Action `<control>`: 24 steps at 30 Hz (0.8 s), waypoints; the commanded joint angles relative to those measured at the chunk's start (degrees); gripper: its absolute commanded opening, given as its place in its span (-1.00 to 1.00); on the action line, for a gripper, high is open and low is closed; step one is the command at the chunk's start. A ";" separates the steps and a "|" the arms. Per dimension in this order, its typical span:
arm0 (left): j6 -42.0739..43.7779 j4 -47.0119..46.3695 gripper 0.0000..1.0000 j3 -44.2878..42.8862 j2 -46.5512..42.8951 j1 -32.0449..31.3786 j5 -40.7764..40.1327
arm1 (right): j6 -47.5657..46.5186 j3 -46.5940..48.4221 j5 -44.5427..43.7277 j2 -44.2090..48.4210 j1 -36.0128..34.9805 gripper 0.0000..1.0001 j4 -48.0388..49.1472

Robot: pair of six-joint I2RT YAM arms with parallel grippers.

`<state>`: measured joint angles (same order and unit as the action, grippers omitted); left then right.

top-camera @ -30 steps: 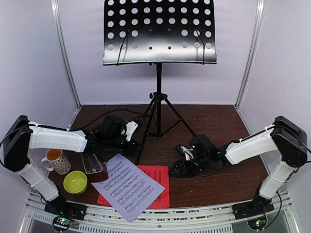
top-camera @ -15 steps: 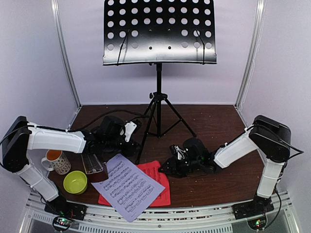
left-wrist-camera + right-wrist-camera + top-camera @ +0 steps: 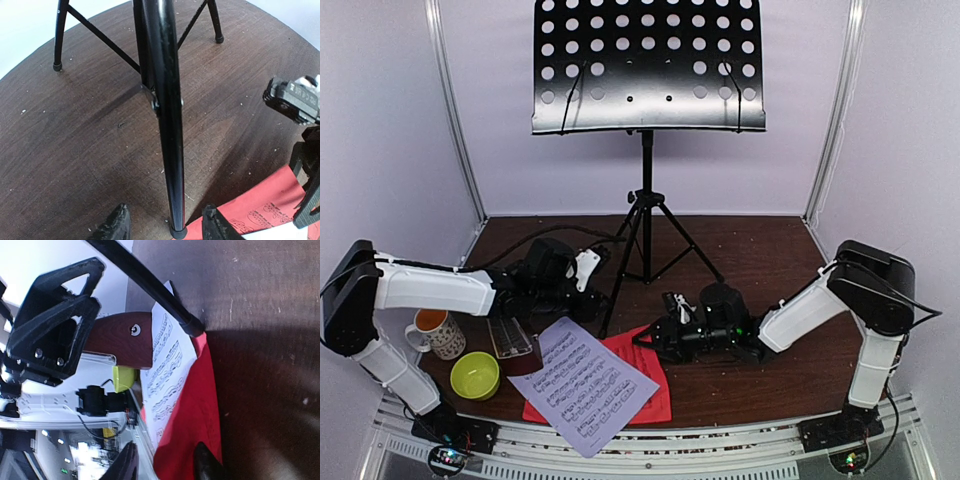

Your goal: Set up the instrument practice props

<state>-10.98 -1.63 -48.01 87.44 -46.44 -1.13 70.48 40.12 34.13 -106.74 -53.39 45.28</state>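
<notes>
The black music stand's perforated desk [image 3: 648, 65] sits high on its tripod. My left gripper [image 3: 592, 300] is open, its fingertips [image 3: 117, 227] either side of the near tripod leg [image 3: 165, 100], not gripping it. The white music sheet [image 3: 590, 385] lies across the red music sheet [image 3: 652, 372] at the front. My right gripper [image 3: 646, 342] is open at the red sheet's right edge, and the red sheet [image 3: 192, 425] shows between its fingertips [image 3: 125, 465]. The dark-red metronome [image 3: 515, 345], under its clear cover, stands left of the sheets and also shows in the right wrist view [image 3: 120, 340].
A patterned mug [image 3: 438, 333] and a lime-green bowl [image 3: 475, 375] stand at the front left beside the metronome. The two far tripod legs [image 3: 60, 35] spread over the middle of the brown table [image 3: 770, 260]. White walls close in the back and sides.
My right gripper has moved left along the table to the red sheet's right edge. The left arm has stayed at the tripod leg.
</notes>
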 commanded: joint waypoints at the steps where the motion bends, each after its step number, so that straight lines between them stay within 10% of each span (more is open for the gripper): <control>1: 0.52 -2.15 0.02 0.63 -2.29 0.13 -0.87 | -0.39 -1.05 -0.35 0.94 -0.58 -0.37 -0.30; 7: 0.78 -1.35 0.03 0.59 -3.53 0.12 -1.65 | -14.04 1.36 -8.68 7.70 -0.16 -1.00 -21.57; 24: 1.98 -0.16 0.21 1.11 -7.56 0.12 -2.49 | -46.10 0.10 -22.51 31.64 0.83 -1.00 -45.92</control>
<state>-10.63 -1.17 -47.11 81.62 -46.44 -3.68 34.72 41.80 16.51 -80.75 -52.93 3.53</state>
